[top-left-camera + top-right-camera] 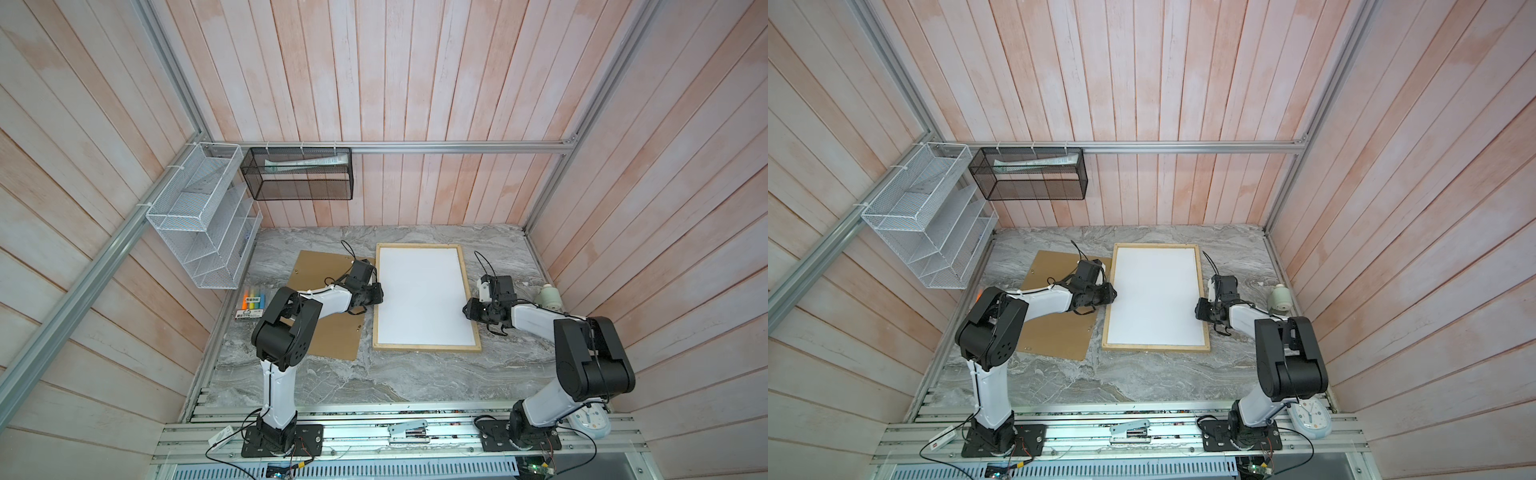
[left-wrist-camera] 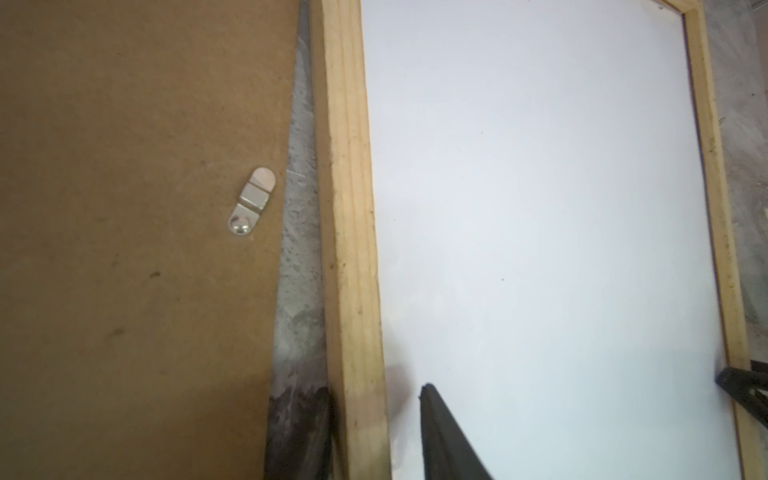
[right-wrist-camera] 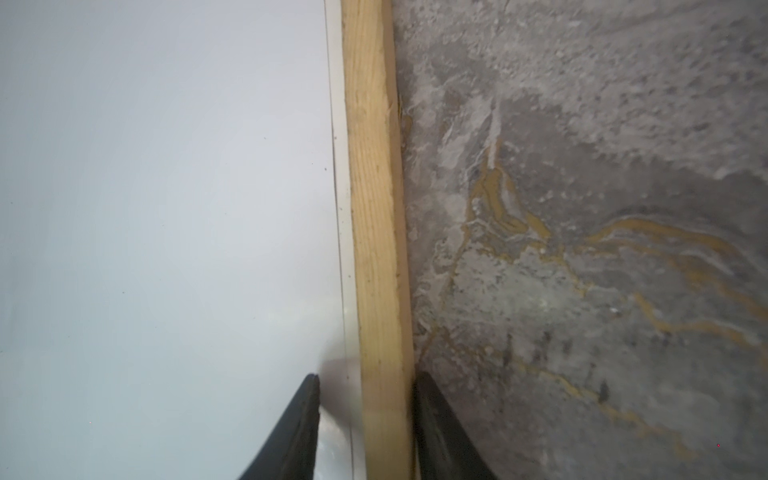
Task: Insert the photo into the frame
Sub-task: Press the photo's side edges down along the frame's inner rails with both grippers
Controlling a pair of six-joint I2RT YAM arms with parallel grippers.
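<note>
Frame lies flat on the bench, a little right of the middle and nearer the back edge than the front. We see a white sheet filling its opening. Whether this is the photo turned face down we cannot tell.

A brown board lies flat just beside the frame, toward the left edge of the bench, with a thin wedge of bare bench between them.

The left jaws stand apart, astride the frame's left rail. One finger is over the white sheet, clear of the wood, and the other is a dark blur in the gap beside the board.

The right jaws also stand apart, astride the right rail. The outer finger touches the wood, and the inner finger sits over the sheet just short of the rail.
</note>
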